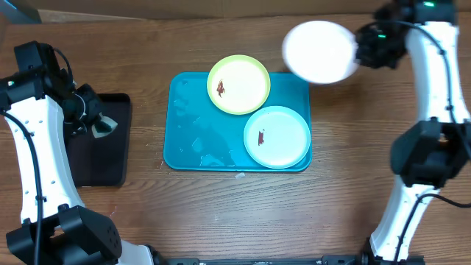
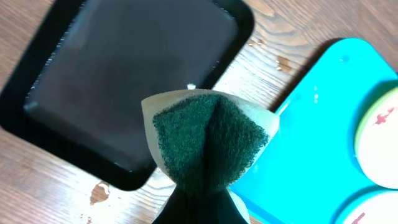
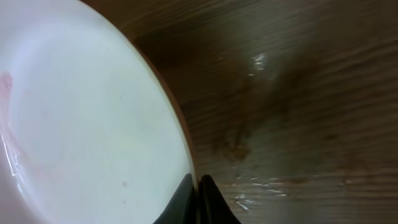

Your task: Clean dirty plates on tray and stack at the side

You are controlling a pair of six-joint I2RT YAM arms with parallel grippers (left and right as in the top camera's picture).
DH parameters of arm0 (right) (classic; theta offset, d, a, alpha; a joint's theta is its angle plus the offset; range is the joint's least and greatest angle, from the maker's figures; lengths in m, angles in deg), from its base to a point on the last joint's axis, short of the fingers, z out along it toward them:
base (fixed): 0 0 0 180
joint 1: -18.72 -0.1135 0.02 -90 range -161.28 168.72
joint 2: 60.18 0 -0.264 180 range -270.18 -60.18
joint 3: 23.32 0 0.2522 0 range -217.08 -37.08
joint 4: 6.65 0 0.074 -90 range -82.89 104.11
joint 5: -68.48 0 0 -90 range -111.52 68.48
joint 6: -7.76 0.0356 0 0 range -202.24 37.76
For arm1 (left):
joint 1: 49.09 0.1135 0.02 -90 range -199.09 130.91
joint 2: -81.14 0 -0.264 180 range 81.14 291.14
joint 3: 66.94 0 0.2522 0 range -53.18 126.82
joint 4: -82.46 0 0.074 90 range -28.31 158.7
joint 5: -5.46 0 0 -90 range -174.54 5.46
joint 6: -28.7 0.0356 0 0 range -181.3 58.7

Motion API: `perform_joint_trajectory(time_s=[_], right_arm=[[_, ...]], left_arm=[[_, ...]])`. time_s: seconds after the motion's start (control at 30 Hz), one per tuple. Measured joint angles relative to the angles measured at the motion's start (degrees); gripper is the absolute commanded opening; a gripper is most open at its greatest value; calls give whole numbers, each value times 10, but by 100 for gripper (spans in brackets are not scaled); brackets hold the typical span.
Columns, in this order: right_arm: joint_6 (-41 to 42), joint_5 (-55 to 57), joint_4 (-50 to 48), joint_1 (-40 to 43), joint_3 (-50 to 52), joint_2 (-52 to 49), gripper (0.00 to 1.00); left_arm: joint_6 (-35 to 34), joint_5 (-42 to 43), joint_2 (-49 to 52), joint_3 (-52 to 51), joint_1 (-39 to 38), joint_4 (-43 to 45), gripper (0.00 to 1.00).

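White plate (image 1: 318, 51) in right jaws, sponge (image 2: 208, 146) in left jaws

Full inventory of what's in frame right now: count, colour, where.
table: 1, brown wood, under everything
tray: 1, bright teal-blue, centre of the table, wet patches on it
black tray: 1, black, left of the tray
yellow-green plate: 1, white centre, reddish smear, over the tray's far rim
light teal plate: 1, white centre, reddish smear, tray's near right corner
white plate: 1, white, faint pink trace, off the tray, beyond its far right corner
scouring pad: 1, dark green on pale backing, over the black tray's edge
left arm: 1, white and black, jaws shut on the scouring pad
right arm: 1, white and black, jaws shut on the white plate's rim
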Motion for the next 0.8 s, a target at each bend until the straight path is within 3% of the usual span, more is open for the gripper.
perform_joint_trajectory(time_s=[0.2,0.53,0.6,0.63,0.8], right_arm=[[-5,36,-71,53,86,0,4],[-5,94,-164,64,216,0,4],[1,97,-165,64,228,0,32],[3,98,-162,64,232,0,36],[2,80,-132,64,234,0,38]], left_arm=[[14,15,0,0,-12,5,4],[19,23,0,0,-22,13,4],[21,23,0,0,-22,13,4],[22,23,0,0,-22,13,4],[24,23,0,0,-23,14,4]])
